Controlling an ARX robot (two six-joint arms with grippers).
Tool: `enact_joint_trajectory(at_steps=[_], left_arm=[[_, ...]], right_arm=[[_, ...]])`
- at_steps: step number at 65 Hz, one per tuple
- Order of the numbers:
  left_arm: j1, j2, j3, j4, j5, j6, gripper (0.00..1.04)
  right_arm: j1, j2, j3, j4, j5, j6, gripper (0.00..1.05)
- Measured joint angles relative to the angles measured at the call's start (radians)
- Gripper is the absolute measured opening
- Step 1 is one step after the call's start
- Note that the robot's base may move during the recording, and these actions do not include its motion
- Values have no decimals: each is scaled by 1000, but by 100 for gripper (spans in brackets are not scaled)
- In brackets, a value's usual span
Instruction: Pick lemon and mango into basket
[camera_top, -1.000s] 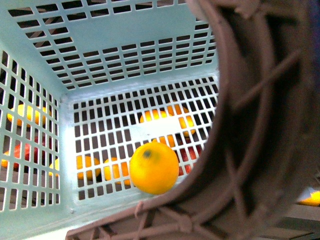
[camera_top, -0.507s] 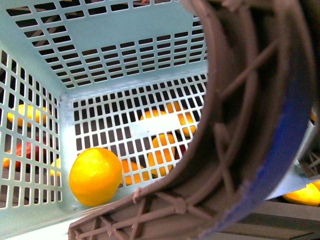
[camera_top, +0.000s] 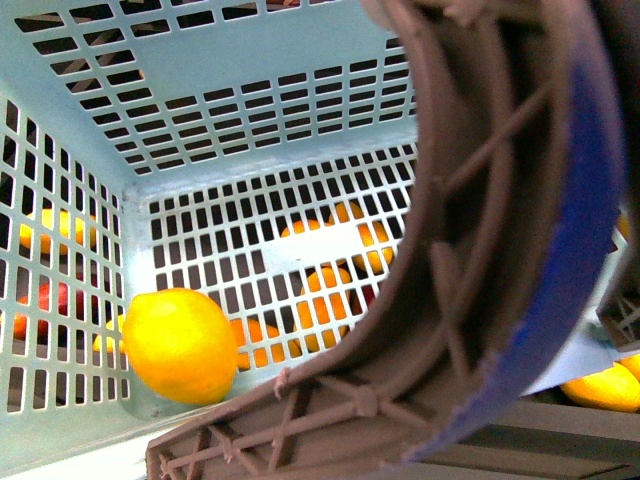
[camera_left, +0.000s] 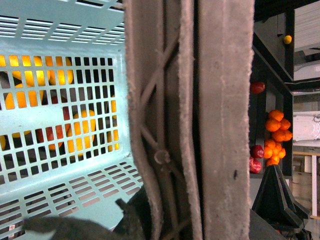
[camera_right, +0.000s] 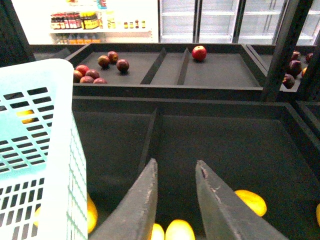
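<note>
The lemon, bright yellow and glossy, lies inside the turquoise basket against its lower left corner. The basket's brown handle fills the right of the front view. My left gripper is shut on that handle, with slotted basket wall beside it. My right gripper hangs open and empty over a dark produce bin, next to the basket. Below it lie yellow-orange oval fruits, possibly mangoes; I cannot tell for sure.
Orange and red fruits show through the basket grid. Dark bins with dividers hold red apples and dark purple fruits. A black rack with stacked oranges stands beside the left arm.
The lemon has rolled from the middle of the basket floor to its left corner. The handle has shifted, and a blue edge shows along it.
</note>
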Motion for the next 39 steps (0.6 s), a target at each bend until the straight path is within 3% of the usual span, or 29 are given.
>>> enact_joint_trajectory(at_steps=[28,39], left_arm=[[-8,0,1,0,10,0,15],[-11,0,2,0,24,-11,15]], right_arm=[[-4,-1,0,0,5,1,97],[-5,-5,0,0,4,0,96]])
